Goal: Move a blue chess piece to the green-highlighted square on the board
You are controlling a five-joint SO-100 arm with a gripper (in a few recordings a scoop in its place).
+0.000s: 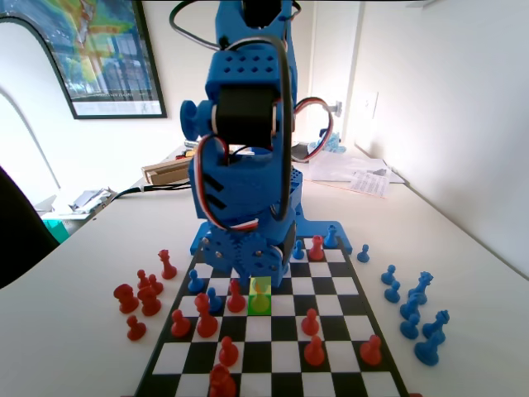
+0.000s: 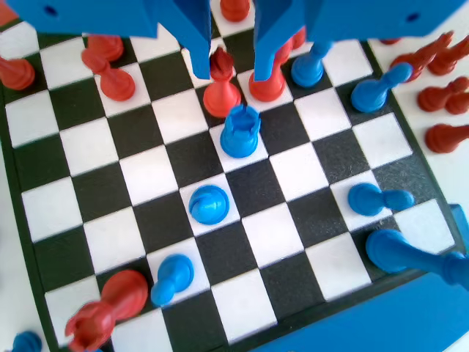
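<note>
Red pieces crowd the board's (image 1: 273, 364) near edge in the fixed view: about nine red pieces stand on the squares there, with roughly six more red ones (image 1: 142, 298) off the board on the desk at its left edge. Off the right edge stand about eight blue pieces (image 1: 413, 310), one of them alone near the far right corner. No writing can be read on board, pieces or arm; the framed poster (image 1: 103, 54) on the wall has a caption line too small to read. One green-highlighted square (image 1: 260, 295) shows, in the third row from the far edge, with a piece on it tinted green-yellow, directly before the blue arm's base. Wrist view: the gripper (image 2: 233, 62) hangs over the board with its two jaws apart, a narrow gap, a red piece's pointed top showing between them; a blue rook-like piece (image 2: 240, 130) stands just below the gap, touching neither jaw. I count one blue chess piece (image 2: 209, 204), round-headed, on a white square near mid-board, another blue pawn (image 2: 172, 279) toward the lower left, and four other blue pieces on or at the board's right side.
</note>
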